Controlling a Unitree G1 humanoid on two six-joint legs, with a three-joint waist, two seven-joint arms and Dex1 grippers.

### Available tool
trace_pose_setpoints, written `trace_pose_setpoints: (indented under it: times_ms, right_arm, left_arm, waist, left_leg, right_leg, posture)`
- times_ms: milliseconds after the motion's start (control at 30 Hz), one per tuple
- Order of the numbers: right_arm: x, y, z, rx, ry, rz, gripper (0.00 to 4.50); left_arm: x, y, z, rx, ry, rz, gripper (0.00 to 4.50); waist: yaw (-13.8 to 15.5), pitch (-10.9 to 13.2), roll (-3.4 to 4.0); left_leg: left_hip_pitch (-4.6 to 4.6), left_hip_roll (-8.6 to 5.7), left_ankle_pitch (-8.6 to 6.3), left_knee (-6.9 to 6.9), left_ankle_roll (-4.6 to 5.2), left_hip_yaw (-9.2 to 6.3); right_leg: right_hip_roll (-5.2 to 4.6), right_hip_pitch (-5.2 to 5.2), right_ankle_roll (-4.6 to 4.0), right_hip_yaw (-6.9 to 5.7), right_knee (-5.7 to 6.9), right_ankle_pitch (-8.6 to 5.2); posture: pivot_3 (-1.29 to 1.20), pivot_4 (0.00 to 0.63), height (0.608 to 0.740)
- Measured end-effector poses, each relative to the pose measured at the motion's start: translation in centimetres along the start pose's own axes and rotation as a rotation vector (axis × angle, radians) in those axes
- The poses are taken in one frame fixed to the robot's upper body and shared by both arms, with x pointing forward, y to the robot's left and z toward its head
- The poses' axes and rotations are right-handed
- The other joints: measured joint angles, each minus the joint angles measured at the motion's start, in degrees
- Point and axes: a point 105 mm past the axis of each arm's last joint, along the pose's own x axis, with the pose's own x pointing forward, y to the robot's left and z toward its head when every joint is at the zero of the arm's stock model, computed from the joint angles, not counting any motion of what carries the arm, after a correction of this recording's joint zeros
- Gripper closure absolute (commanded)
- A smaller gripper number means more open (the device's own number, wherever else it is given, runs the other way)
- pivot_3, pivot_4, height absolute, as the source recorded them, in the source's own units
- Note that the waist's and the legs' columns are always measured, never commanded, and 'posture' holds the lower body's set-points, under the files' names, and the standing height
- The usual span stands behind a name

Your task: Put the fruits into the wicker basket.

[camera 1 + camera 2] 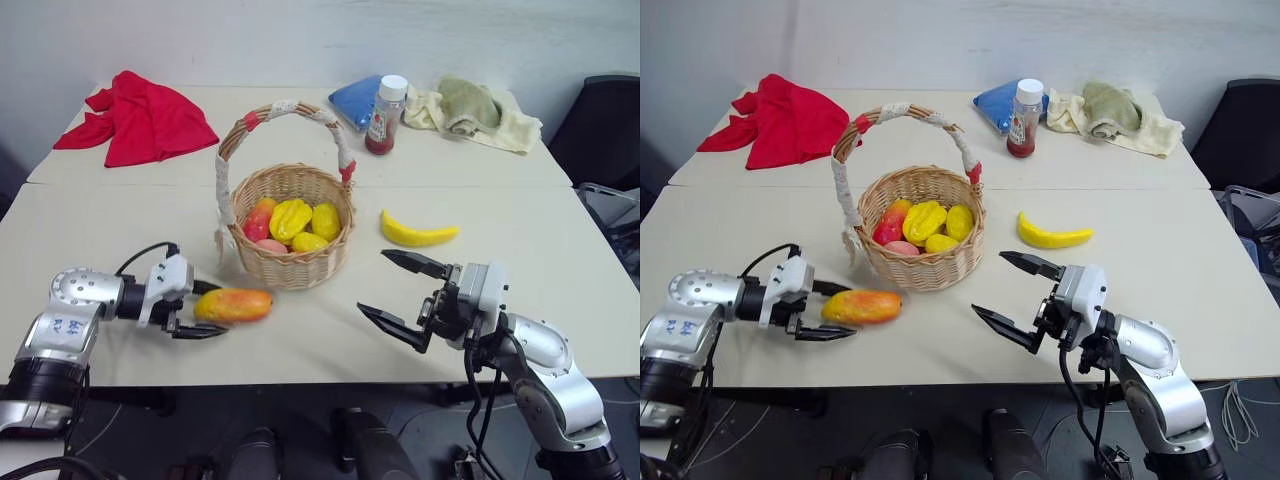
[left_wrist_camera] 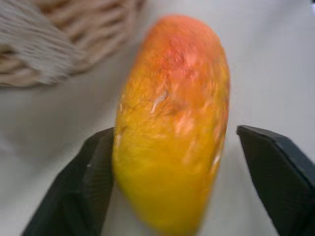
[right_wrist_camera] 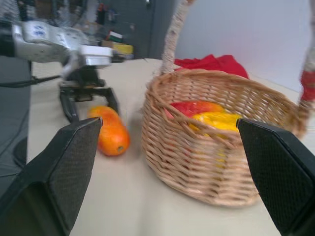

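The mango (image 1: 233,305) lies on the table (image 1: 120,230) at lower left of the frame, just beside the wicker basket (image 1: 290,262); it looks rigid, light and smooth-skinned, so a grip across its narrow middle should resist slipping. The left gripper (image 1: 200,309) straddles its end, one finger touching, the other apart, not yet clamped. The banana (image 1: 418,233) lies right of centre, beyond the right gripper (image 1: 402,293), whose fingers stand wide and empty.

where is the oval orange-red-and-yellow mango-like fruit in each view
Left eye view: the oval orange-red-and-yellow mango-like fruit lies on the table, lower left, between the left gripper's fingers.
Right eye view: lower left, same spot.
Left wrist view: centre, close up.
Right wrist view: left of centre.
Shared landmark: the round tan woven wicker basket, beside the fruit.
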Motion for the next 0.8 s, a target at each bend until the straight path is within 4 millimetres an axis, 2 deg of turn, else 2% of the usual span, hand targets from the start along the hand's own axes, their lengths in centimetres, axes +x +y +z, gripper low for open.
trace_pose_setpoints:
  times_ms: [100, 133, 200, 267, 400, 467, 567, 633, 733, 800]
  right_arm:
    - [-0.7, -0.3, -0.7, -0.008, 0.019, -0.030, 0.00]
    - [-0.9, -0.3, -0.8, -0.008, 0.022, -0.035, 0.00]
    - [-1.5, -0.6, -1.2, -0.006, 0.034, -0.059, 0.00]
    - [-2.2, -0.8, -1.6, 0.002, 0.053, -0.082, 0.00]
    - [-2.9, -1.5, -1.5, -0.013, 0.062, -0.112, 0.00]
    - [-3.4, -2.0, -1.3, -0.020, 0.063, -0.142, 0.00]
    - [-3.9, -2.9, -1.0, -0.024, 0.056, -0.199, 0.00]
    - [-4.1, -3.9, -0.4, -0.014, 0.025, -0.259, 0.00]
    - [-4.1, -5.0, 0.4, -0.014, -0.006, -0.315, 0.00]
    - [-3.9, -5.2, 0.5, -0.003, -0.018, -0.332, 0.00]
  left_arm:
    - [-1.6, -0.6, -0.2, -0.014, 0.014, 0.019, 2.38]
    - [-2.1, -0.9, -0.1, -0.015, 0.016, 0.024, 2.51]
    - [-3.2, -1.9, 0.9, -0.027, -0.007, 0.019, 2.51]
    - [-3.8, -2.8, 2.9, -0.036, -0.070, 0.012, 2.51]
    - [-3.6, -4.3, 6.5, -0.049, -0.190, -0.018, 2.51]
    - [-3.1, -4.8, 9.2, -0.038, -0.285, -0.020, 2.51]
    - [-2.4, -3.3, 12.8, -0.054, -0.472, 0.074, 2.51]
    - [-1.8, -1.8, 14.5, -0.123, -0.593, 0.162, 2.51]
    - [-0.1, 0.4, 14.8, -0.231, -0.619, 0.302, 2.51]
    - [1.1, 1.6, 14.3, -0.297, -0.614, 0.372, 1.82]
  waist:
    - [-0.1, 0.0, 0.00]
    - [-0.1, 0.0, 0.01]
    - [-0.1, 0.0, 0.00]
    - [-0.1, 0.0, 0.02]
    - [0.2, 0.0, 0.02]
    - [0.2, 0.0, 0.03]
    - [0.4, 0.0, 0.05]
    - [0.4, 0.0, 0.05]
    - [0.0, 0.0, 0.05]
    - [-0.1, 0.0, 0.05]
  left_leg:
    - [0.01, 0.02, 0.00, 0.34, 0.00, -0.06]
    - [0.03, 0.02, 0.00, 0.38, 0.00, -0.06]
    - [0.06, 0.02, 0.01, 0.40, 0.01, -0.04]
    - [0.07, 0.00, 0.01, 0.41, 0.01, -0.04]
    - [0.06, -0.02, 0.01, 0.45, 0.02, -0.08]
    - [0.07, -0.04, 0.01, 0.47, 0.02, -0.08]
    - [0.10, -0.06, 0.02, 0.57, 0.03, -0.14]
    - [0.17, -0.07, 0.03, 0.58, 0.02, -0.18]
    - [0.22, -0.08, 0.01, 0.52, -0.01, -0.19]
    - [0.21, -0.06, 0.00, 0.50, -0.03, -0.20]
  right_leg:
    - [0.00, 0.01, -0.05, -0.03, 0.33, -0.03]
    - [0.00, 0.03, -0.06, -0.02, 0.34, -0.04]
    - [-0.03, 0.07, -0.09, -0.01, 0.34, -0.05]
    - [-0.07, 0.09, -0.09, -0.02, 0.34, -0.06]
    - [-0.07, 0.11, -0.08, -0.03, 0.34, -0.06]
    - [-0.06, 0.13, -0.03, -0.01, 0.35, -0.05]
    - [0.00, 0.20, 0.08, 0.01, 0.41, 0.00]
    - [0.01, 0.29, 0.13, 0.02, 0.44, 0.03]
    - [0.04, 0.30, 0.14, 0.06, 0.45, 0.04]
    - [0.09, 0.28, 0.14, 0.05, 0.44, 0.04]
  posture:
    - [0.00, 0.150, 0.740]
    - [0.00, 0.150, 0.740]
    - [0.00, 0.150, 0.740]
    - [0.00, 0.150, 0.740]
    - [0.00, 0.150, 0.740]
    - [0.00, 0.150, 0.740]
    - [0.00, 0.150, 0.740]
    - [0.00, 0.150, 0.740]
    - [0.00, 0.150, 0.740]
    - [0.00, 0.150, 0.740]
